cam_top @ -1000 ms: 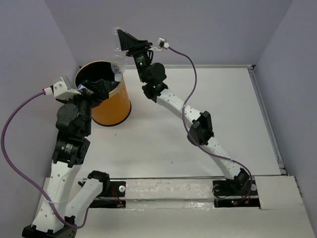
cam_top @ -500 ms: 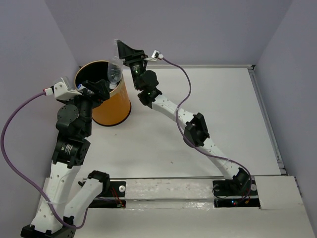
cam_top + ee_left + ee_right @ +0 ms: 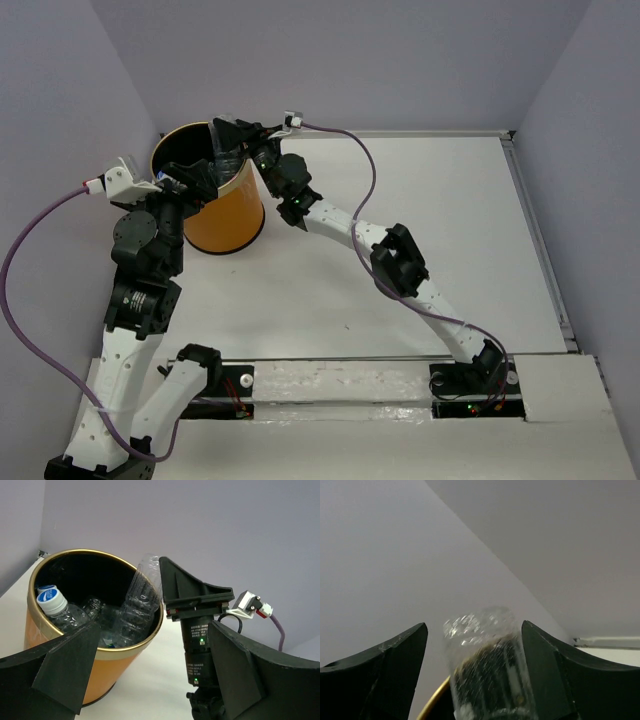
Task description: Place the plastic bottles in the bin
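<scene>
The bin (image 3: 228,215) stands at the far left of the table, orange-yellow outside and black inside. My right gripper (image 3: 230,140) is at its far right rim with the jaws open. A clear crinkled plastic bottle (image 3: 227,152) stands tilted between the jaws (image 3: 485,665), free of the left finger, its lower end inside the bin (image 3: 137,605). Several other plastic bottles lie in the bin, one with a white-and-blue cap (image 3: 51,602). My left gripper (image 3: 195,180) is open and empty, just off the near side of the bin (image 3: 107,672).
The table's back wall runs close behind the bin. The raised back edge (image 3: 420,133) and right edge (image 3: 540,240) bound the white table. The right arm (image 3: 400,260) stretches diagonally across the middle.
My right gripper has come down and to the left from above the bin to its rim. The bottle has gone down with it, and its lower end now sits inside the bin. The left arm has not moved.
</scene>
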Robot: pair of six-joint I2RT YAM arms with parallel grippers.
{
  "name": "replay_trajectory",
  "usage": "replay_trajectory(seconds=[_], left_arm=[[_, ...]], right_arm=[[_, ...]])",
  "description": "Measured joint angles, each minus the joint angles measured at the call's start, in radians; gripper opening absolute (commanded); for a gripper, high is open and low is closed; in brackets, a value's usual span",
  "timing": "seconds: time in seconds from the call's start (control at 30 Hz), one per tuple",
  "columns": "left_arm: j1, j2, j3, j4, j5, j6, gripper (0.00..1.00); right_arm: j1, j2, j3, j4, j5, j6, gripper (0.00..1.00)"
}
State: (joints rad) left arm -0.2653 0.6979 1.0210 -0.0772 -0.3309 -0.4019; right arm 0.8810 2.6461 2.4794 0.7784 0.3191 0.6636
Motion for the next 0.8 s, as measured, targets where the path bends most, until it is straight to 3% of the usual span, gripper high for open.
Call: replay_trajectory(seconds=[0.13, 0.4, 0.47, 0.53, 0.57, 0.6, 0.63, 0.67, 0.8], left_arm=[[0.021, -0.001, 0.0, 0.0, 0.002, 0.0, 0.99], [0.032, -0.002, 0.034, -0.002, 0.011, 0.0, 0.99], [0.032, -0.011, 0.036, 0.0, 0.019, -0.001, 0.99], [0.032, -0.023, 0.036, 0.002, 0.038, -0.001, 0.99], [0.032, -0.026, 0.036, 0.004, 0.051, -0.002, 0.99], [0.032, -0.029, 0.036, 0.006, 0.074, -0.002, 0.99], [0.032, -0.033, 0.036, 0.008, 0.094, -0.003, 0.99], [0.032, -0.037, 0.036, 0.011, 0.109, -0.004, 0.99], [0.032, -0.041, 0.026, 0.054, 0.219, -0.012, 0.99]], right_arm=[[0.006, -0.1, -0.14, -0.045, -0.108, -0.06, 1.0], [0.01, -0.323, -0.156, -0.282, -0.325, -0.159, 0.97], [0.01, -0.431, -0.251, -0.314, -0.356, -0.187, 0.89], [0.01, -0.562, -0.398, -0.337, -0.366, -0.212, 0.67], [0.01, -0.629, -0.483, -0.35, -0.368, -0.225, 0.52], [0.01, -0.68, -0.537, -0.355, -0.367, -0.24, 0.24], [0.01, -0.735, -0.602, -0.357, -0.363, -0.255, 0.07], [0.009, -0.795, -0.679, -0.356, -0.351, -0.274, 0.0], [0.003, -1.073, -1.038, -0.377, -0.282, -0.306, 0.0]])
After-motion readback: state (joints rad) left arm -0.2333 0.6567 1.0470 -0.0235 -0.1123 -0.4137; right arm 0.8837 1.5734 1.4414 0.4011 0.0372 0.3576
